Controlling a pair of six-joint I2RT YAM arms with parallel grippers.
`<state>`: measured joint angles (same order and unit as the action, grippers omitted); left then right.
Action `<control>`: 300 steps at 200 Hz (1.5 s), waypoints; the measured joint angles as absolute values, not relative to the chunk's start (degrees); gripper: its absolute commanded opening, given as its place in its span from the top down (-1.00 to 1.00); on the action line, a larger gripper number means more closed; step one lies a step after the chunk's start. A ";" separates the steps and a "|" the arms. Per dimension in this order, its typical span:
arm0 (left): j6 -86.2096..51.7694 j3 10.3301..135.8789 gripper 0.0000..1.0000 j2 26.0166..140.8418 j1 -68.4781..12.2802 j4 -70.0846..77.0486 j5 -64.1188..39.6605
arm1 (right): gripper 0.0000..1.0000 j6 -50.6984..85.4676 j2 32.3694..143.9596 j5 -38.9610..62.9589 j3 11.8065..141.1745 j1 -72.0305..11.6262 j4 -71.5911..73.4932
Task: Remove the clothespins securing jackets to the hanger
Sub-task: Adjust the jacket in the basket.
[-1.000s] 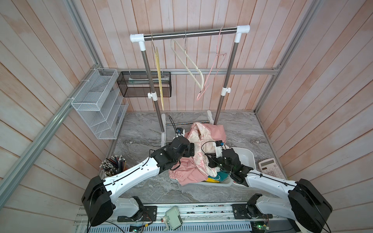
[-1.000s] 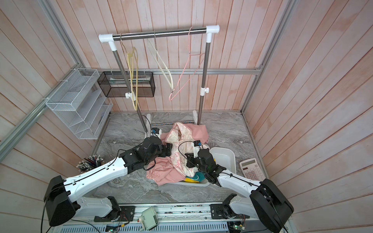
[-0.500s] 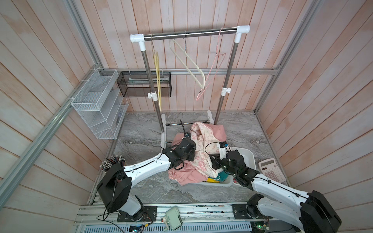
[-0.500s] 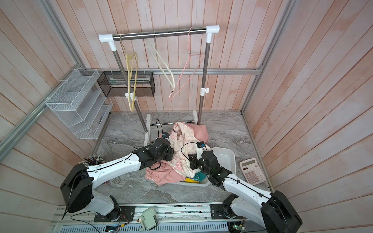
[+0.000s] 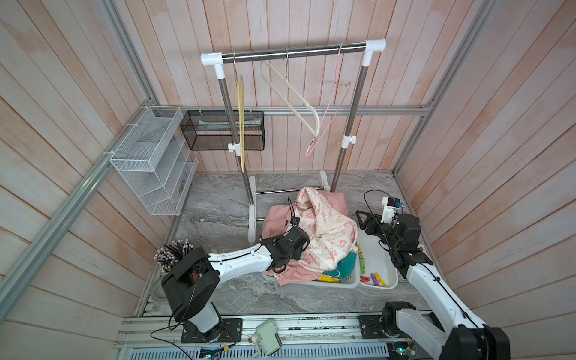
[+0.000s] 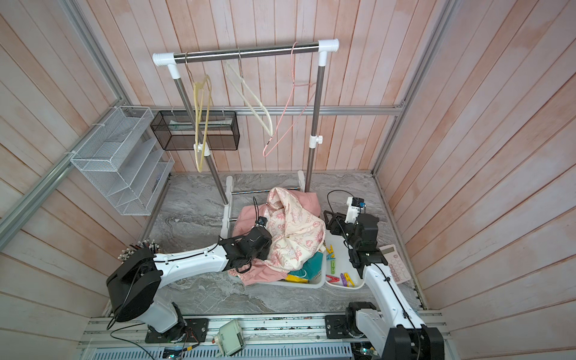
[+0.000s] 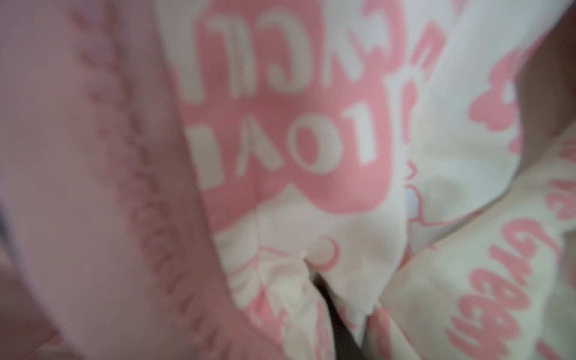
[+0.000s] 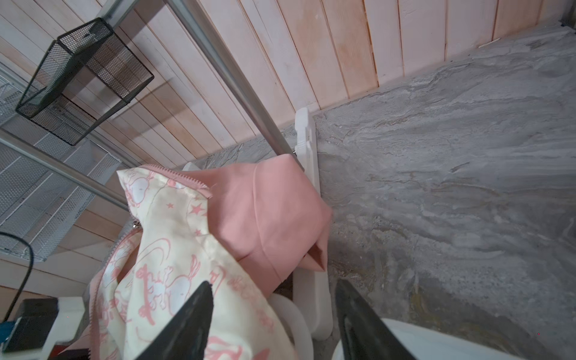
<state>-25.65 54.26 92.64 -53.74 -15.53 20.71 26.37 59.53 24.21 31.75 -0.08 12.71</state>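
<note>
Top views: the pink jacket (image 5: 321, 224) sits heaped, cream lining outward, on a white basket (image 5: 346, 284) mid-table (image 5: 218, 218). The teal jacket (image 5: 346, 265) and a strip of the yellow jacket (image 5: 329, 277) show under it. The left jaws are buried in the heap at its 8 o'clock side. The right jaws stand raised at the heap's 3 o'clock, clear of it. The clothespins (image 5: 371, 277) lie loose in a white tray (image 5: 391, 280), at 6 o'clock of the right jaws and apart from them.

Left wrist view: blurred pink shell and printed lining fill the frame. Whether the left jaws pinch cloth, I cannot tell.

Right wrist view: the dark fingers (image 8: 193, 311) are spread wide with nothing between them. The pink jacket lies beside one finger.
</note>
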 measured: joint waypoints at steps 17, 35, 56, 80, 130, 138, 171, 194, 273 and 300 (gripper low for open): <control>-24.97 53.28 0.35 92.53 -53.82 -14.00 21.21 | -0.42 27.42 65.17 28.53 33.98 2.00 14.26; -23.99 52.80 0.36 92.51 -54.04 -12.99 21.74 | -0.57 29.08 70.59 33.15 35.75 3.16 16.51; -22.90 52.29 0.35 92.25 -54.08 -12.12 21.93 | -0.71 30.20 77.17 38.37 37.87 4.43 19.99; -22.04 51.62 0.36 91.79 -54.11 -11.07 21.89 | -0.82 30.68 84.95 45.39 40.95 5.74 23.33; -20.71 50.02 0.36 90.89 -55.20 -8.93 23.07 | -0.81 34.33 99.81 53.28 46.06 3.09 32.64; -20.58 50.02 0.36 90.89 -55.20 -8.93 23.07 | -0.77 34.24 101.03 53.93 47.68 1.78 32.67; -20.53 50.02 0.36 90.83 -55.20 -8.93 23.03 | -0.48 34.74 103.81 55.77 51.66 -0.51 35.44; -20.53 50.02 0.36 90.85 -55.20 -8.86 23.05 | 0.09 35.53 103.83 56.88 51.64 -0.40 37.06; -20.75 50.04 0.36 90.32 -54.02 -8.73 21.54 | 1.00 32.67 93.19 57.54 47.68 -3.33 35.00; -21.30 49.89 0.36 89.91 -52.38 -8.69 18.83 | 1.00 30.68 80.23 55.27 43.66 -8.67 32.45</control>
